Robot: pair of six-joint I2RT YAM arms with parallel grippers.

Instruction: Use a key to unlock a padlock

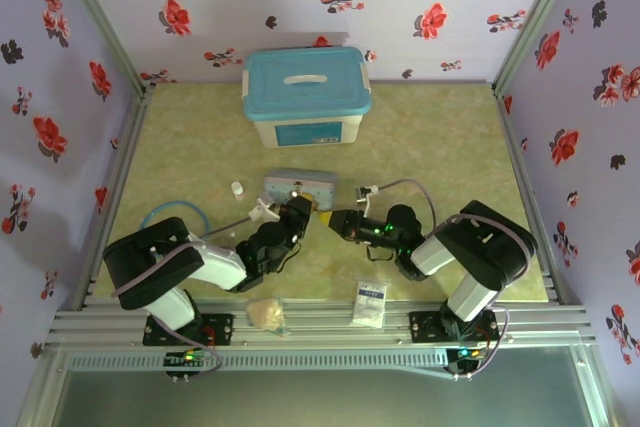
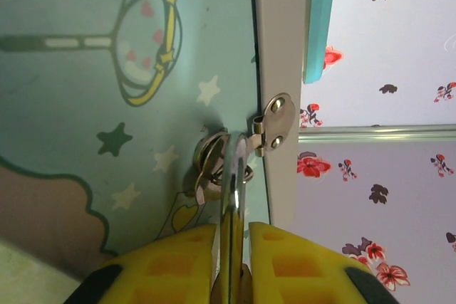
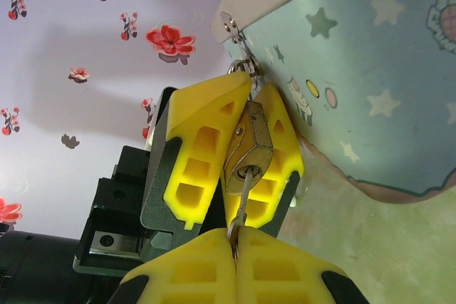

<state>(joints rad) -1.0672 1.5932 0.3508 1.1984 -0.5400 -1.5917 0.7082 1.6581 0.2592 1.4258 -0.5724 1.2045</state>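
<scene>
Padlock [image 3: 251, 149] sat at the edge of the cartoon tin [image 3: 370, 69], right by its little metal hasp [image 2: 271, 122], and was squeezed between the yellow fingers of the left gripper [image 2: 231, 236]. The key [image 3: 244, 194] was poked into the keyhole on the lock's underside, with the right gripper [image 3: 235, 241] pinched tight on its other end (a good length of key showing between them). From above, both grippers met nose to nose at the tin's front, mid-table. A blue-lidded box [image 1: 307, 92] stood well behind.
</scene>
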